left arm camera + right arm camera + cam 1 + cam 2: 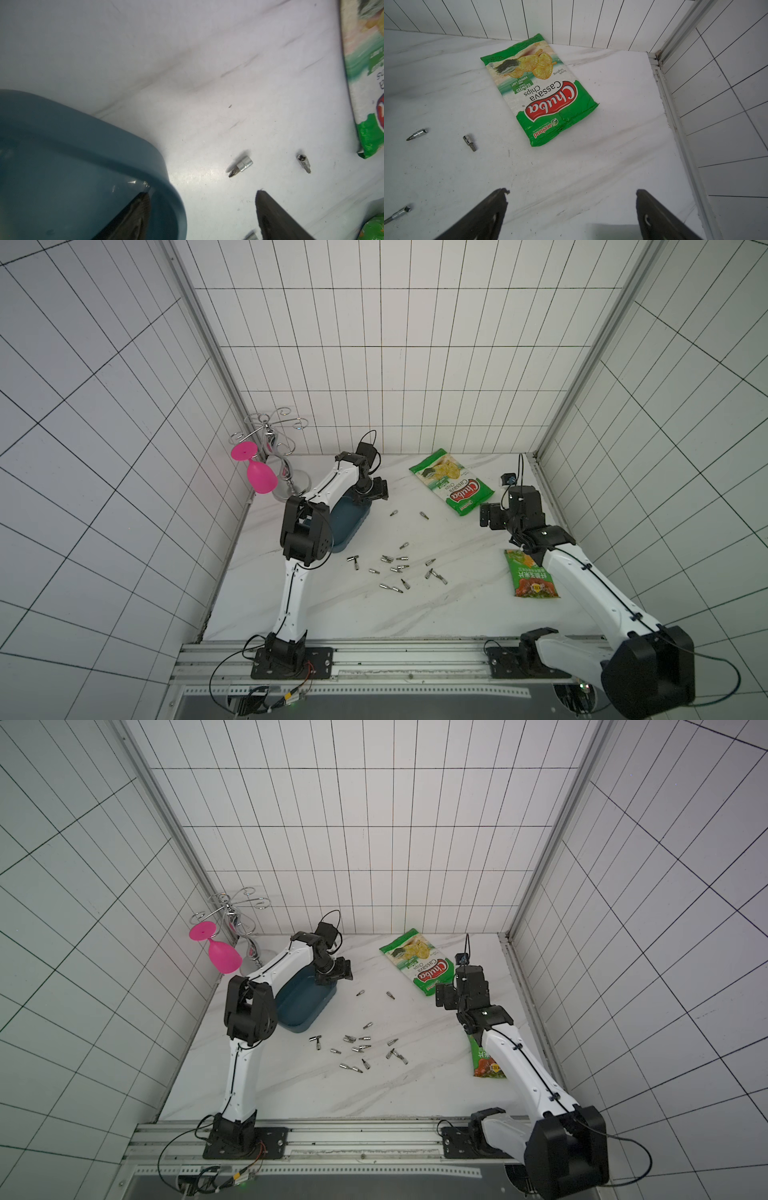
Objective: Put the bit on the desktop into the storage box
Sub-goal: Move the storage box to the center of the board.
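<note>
Note left claw (202, 192) released, empty, straddling storage box (83, 143) rim; right claw (571, 190) released, empty. Locate bits (387, 559) scattered on counter (332, 614), nearest bit (241, 166) near box. Avoid lowering here: risks striking rim, shoving box, or nudging round bit into rolling.

Left arm (306, 531) hides much of the storage box (354, 526).

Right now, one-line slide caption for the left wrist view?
Open left gripper above storage box rim; two bits on desktop beyond.
</note>
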`<state>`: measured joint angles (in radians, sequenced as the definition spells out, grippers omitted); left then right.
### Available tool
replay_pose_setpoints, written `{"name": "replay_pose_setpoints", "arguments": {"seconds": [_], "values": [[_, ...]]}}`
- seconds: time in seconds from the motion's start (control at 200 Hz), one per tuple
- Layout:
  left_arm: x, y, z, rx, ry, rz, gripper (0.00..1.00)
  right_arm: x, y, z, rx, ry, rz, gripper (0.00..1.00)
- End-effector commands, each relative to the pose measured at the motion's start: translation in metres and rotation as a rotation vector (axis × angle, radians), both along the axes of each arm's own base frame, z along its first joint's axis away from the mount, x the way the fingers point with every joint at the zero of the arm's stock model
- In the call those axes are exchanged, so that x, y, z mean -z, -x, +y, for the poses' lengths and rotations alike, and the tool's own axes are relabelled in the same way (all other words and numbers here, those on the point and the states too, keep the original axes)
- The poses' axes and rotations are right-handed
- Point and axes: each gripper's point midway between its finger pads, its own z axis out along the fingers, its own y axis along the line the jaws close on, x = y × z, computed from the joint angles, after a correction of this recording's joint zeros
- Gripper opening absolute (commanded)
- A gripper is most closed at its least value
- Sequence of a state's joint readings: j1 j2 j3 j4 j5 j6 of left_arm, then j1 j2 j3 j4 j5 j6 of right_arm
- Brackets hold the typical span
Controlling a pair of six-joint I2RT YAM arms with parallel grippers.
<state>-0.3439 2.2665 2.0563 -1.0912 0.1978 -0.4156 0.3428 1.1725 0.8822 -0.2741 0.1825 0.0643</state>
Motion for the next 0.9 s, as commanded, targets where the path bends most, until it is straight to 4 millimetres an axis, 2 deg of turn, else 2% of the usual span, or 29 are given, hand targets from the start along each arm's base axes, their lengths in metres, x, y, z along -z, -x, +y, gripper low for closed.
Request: {"name": "replay_pose_setpoints", "arguments": {"seconds": [0.0, 0.115, 0.235, 0.335, 0.435, 0.66, 0.79, 0.835, 0.895], "values": [[-0.076, -0.002, 0.015, -0.006, -0.011, -0.157, 0.84, 0.000, 0.001, 0.018, -0.047, -0.052, 0.047, 0.99], [-0.102, 0.012, 0.028, -0.021, -0.022, -0.176, 0.84, 0.008, -0.004, 0.039, -0.108, -0.070, 0.105, 0.99], [-0.114, 0.038, 0.039, -0.030, -0.053, -0.171, 0.84, 0.022, -0.009, 0.063, -0.185, -0.087, 0.203, 1.00], [-0.117, 0.062, 0.052, -0.056, -0.084, -0.165, 0.84, 0.033, -0.015, 0.085, -0.251, -0.115, 0.275, 0.94], [-0.110, 0.089, 0.074, -0.111, -0.142, -0.123, 0.84, 0.043, -0.023, 0.105, -0.300, -0.113, 0.341, 0.91], [-0.074, 0.141, 0.105, -0.240, -0.142, -0.034, 0.85, 0.061, -0.036, 0.137, -0.372, -0.085, 0.435, 0.92], [-0.069, 0.156, 0.128, -0.338, -0.122, -0.036, 0.86, 0.072, -0.039, 0.151, -0.412, -0.070, 0.459, 0.93], [-0.069, 0.159, 0.134, -0.357, -0.108, -0.040, 0.93, 0.075, -0.039, 0.156, -0.426, -0.065, 0.468, 0.91], [-0.066, 0.165, 0.142, -0.383, -0.108, -0.031, 0.95, 0.082, -0.041, 0.162, -0.442, -0.056, 0.490, 0.86]]}}
